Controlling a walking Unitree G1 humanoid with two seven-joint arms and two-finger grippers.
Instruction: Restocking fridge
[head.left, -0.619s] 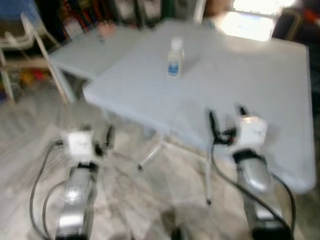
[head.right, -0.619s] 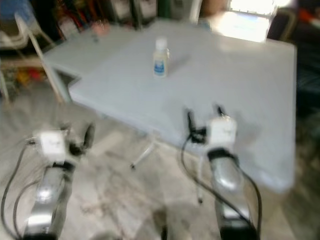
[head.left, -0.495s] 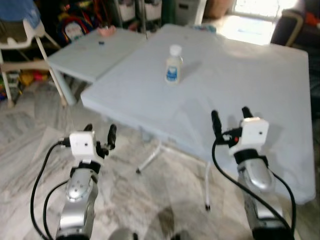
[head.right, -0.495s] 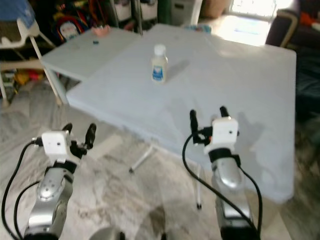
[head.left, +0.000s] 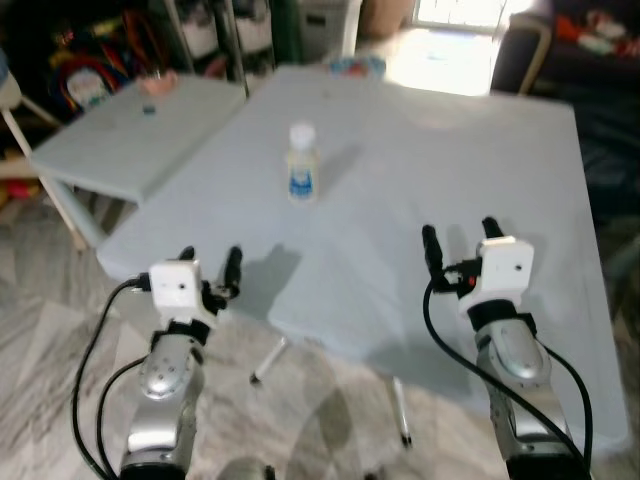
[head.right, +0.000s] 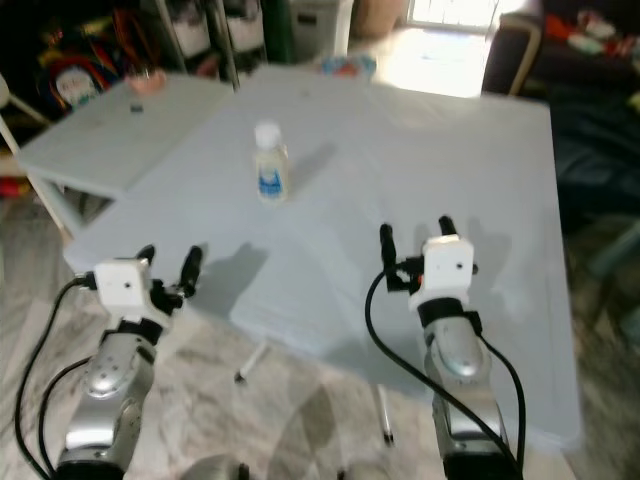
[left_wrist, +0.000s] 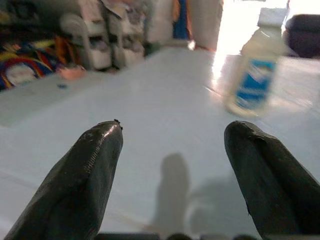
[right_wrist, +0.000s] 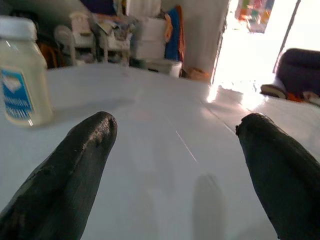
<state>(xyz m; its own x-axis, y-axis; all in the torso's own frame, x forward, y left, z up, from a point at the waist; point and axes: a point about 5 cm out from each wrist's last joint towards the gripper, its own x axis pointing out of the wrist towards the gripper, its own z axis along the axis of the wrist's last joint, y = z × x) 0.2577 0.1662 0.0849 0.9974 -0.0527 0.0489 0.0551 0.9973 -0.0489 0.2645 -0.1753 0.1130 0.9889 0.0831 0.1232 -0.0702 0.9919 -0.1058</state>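
A small pale plastic bottle with a white cap and blue label (head.left: 302, 175) stands upright and alone near the middle of the wide pale grey folding surface (head.left: 470, 150), well ahead of both arms. The left hand (head.left: 208, 268) hangs over the near edge of the surface, its two black fingers spread wide and holding nothing. The right hand (head.left: 458, 238) is over the surface further to the right, likewise wide open and empty. In the left wrist view the bottle sits off to one side of the gap between the fingers, not centred.

The likely next step is a reach for the bottle. The risk, as I judge it, is that a light, narrow bottle tips or slides if one finger touches it first, which an off-centre approach would cause. A second lower pale table (head.left: 120, 140) adjoins on the left.
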